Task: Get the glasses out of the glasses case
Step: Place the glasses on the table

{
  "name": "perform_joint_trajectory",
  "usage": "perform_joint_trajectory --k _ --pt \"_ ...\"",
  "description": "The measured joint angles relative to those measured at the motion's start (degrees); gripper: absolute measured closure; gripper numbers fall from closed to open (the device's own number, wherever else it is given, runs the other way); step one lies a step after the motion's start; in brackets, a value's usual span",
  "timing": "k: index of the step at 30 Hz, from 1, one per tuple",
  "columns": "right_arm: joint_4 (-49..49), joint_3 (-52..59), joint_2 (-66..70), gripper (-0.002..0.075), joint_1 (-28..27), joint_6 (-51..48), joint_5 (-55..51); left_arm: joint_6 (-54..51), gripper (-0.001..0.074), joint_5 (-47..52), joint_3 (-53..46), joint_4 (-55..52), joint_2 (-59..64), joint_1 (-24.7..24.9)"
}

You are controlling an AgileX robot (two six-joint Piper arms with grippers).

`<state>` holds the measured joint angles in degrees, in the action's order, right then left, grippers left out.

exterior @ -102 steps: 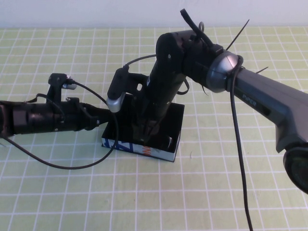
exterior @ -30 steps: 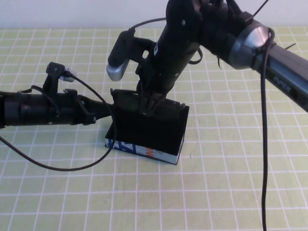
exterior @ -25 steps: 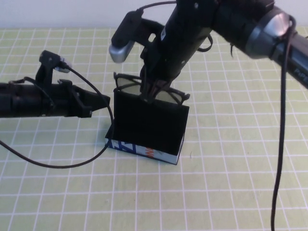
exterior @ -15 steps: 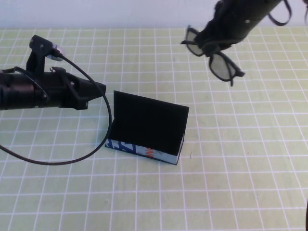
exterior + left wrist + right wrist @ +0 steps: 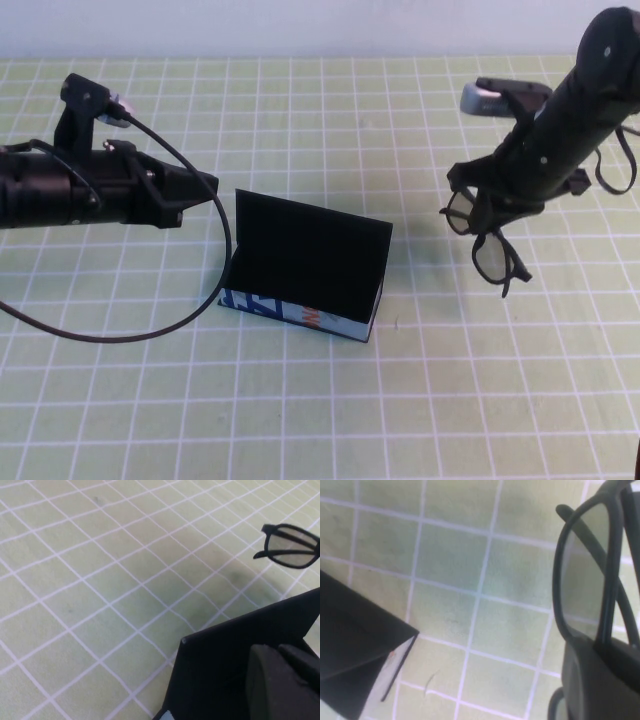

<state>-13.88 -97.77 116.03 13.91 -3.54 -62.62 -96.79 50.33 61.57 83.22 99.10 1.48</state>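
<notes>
High view: my right gripper is clamped on the glasses, which hang lens-down above the grid mat, well right of the glasses case. The case's lid stands up. Bare mat below gives room to set down.

Left wrist view: left gripper just beside the case lid; I cannot tell its finger state.

Right wrist view: frame runs lengthwise out from the fingers, the mat beneath.

Black glasses, green-checked table
</notes>
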Motion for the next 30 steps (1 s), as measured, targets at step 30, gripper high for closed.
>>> perform_joint_trajectory --k 30 --pt "-1.4 4.9 -4.5 0.0491 0.0 0.1 -2.5 6.5 0.0739 1.4 0.0 -0.3 -0.6 0.0"
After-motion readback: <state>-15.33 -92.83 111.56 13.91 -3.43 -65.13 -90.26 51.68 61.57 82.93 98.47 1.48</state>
